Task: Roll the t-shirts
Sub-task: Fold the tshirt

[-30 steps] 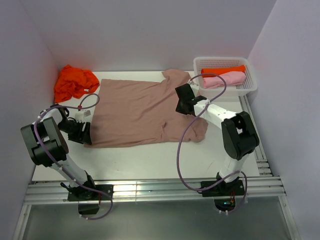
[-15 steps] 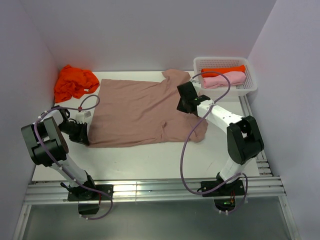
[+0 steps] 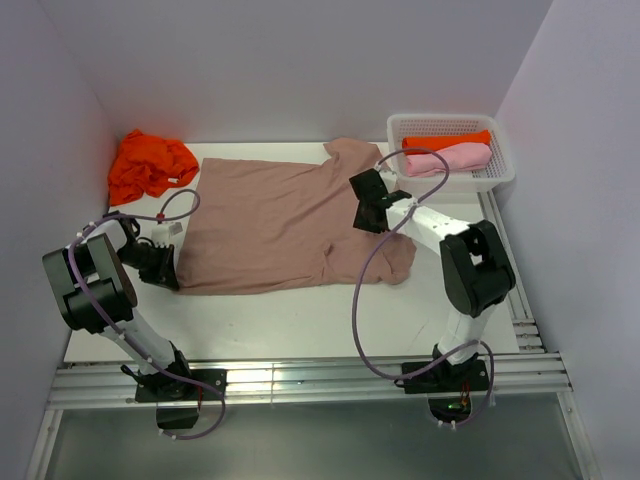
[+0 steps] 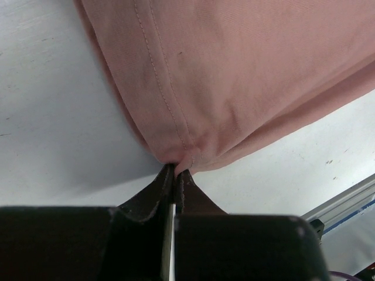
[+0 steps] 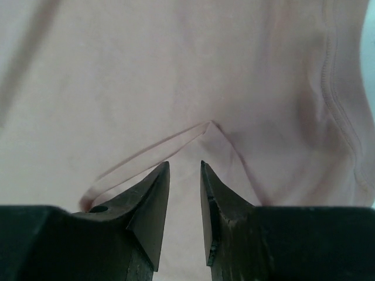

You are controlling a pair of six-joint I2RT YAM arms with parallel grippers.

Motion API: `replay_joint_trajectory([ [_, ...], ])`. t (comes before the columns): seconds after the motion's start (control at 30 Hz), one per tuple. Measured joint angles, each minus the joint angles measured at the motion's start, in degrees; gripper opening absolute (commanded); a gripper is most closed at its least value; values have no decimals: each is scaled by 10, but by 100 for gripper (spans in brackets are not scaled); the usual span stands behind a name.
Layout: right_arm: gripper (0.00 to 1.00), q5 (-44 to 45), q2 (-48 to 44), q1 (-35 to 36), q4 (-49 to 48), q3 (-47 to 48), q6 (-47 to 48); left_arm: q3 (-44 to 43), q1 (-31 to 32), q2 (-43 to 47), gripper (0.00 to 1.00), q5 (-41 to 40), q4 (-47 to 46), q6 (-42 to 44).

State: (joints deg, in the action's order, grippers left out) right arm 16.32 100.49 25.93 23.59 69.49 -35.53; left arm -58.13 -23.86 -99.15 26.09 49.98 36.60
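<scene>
Top external view, left to right. Orange shirt (image 3: 150, 165) lies crumpled in the far left corner of the table (image 3: 300, 315), just clear of the brown shirt (image 3: 270, 215). Brown shirt is spread flat across mid-table, one sleeve reaching toward the far right.

Left gripper (image 3: 168, 268) sits low at the shirt's near left corner. Left wrist view: jaws are pressed together, with the hem corner nipped at the very tips and the cloth bunching up from the pinch.

Right gripper (image 3: 366, 205) is over the shirt's right part, near the sleeve. Right wrist view: fingers (image 5: 155, 199) are a narrow gap apart with nothing between them, cloth right below, and a raised crease runs just ahead of the tips. Contact with the cloth cannot be told.

Far right corner: a white basket (image 3: 485, 182) holds an orange roll (image 3: 445, 142) and a pink roll (image 3: 450, 158), side by side and touching.
</scene>
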Motion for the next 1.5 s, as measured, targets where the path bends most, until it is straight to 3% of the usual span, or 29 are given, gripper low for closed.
replay_joint_trajectory([
  [0.37,36,-5,91,-17,-1,15,16,4,1,1,7,0,-4,0],
  [1.5,38,19,93,-23,2,25,24,5,13,1,7,0,-8,-3],
])
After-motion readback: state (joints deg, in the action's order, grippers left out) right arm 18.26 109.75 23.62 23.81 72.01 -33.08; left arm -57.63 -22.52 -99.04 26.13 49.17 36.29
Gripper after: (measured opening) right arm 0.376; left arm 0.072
